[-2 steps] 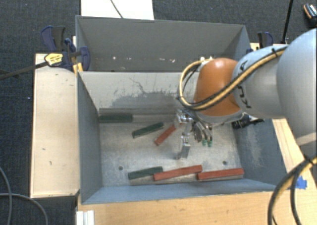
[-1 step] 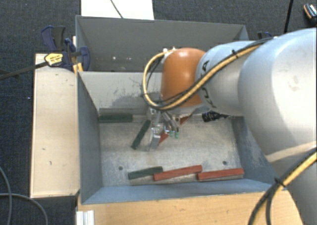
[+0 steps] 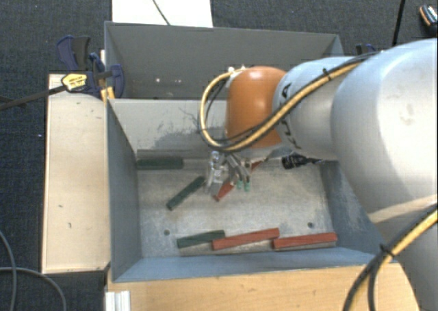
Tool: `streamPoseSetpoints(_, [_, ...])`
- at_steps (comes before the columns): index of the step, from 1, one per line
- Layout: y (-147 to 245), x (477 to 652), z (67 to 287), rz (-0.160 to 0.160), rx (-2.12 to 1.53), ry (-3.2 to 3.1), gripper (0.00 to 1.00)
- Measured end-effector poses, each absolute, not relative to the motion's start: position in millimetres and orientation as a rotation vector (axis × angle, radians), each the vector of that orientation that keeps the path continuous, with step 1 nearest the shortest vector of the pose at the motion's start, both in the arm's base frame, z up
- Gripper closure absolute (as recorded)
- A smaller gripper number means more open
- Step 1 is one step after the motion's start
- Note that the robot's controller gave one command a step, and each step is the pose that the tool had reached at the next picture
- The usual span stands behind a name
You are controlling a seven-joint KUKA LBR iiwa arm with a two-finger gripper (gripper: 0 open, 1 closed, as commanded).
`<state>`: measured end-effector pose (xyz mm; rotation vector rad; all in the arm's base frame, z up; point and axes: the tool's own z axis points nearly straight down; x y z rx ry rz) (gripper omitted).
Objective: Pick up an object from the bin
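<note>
My gripper hangs below the orange wrist cover, low over the middle of the bin floor. Right under it lies a small red bar, tilted, with its lower left end poking out and the rest hidden by the gripper. Whether the bar is gripped or only lies beneath is unclear. A dark green bar lies slanted just to the left of the gripper, its upper end close to it. Another dark green bar lies flat by the back left of the floor.
Along the front wall lie a dark green bar, a red bar and a second red bar in a row. The big arm covers the bin's right side and back right corner.
</note>
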<state>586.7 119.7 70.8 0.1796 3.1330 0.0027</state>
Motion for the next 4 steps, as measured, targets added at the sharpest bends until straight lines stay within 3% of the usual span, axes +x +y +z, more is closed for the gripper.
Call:
streamPoseSetpoints(1, [119.7,586.7,70.8,0.003,0.18,3.133,0.0])
streamPoseSetpoints(2, [180.0,577.7,70.8,0.006,0.114,3.135,0.0])
streamPoseSetpoints(3, [176.2,578.4,70.6,0.003,0.122,3.135,1.0])
streamPoseSetpoints(4, [198.1,554.3,209.3,0.008,0.144,3.129,1.0])
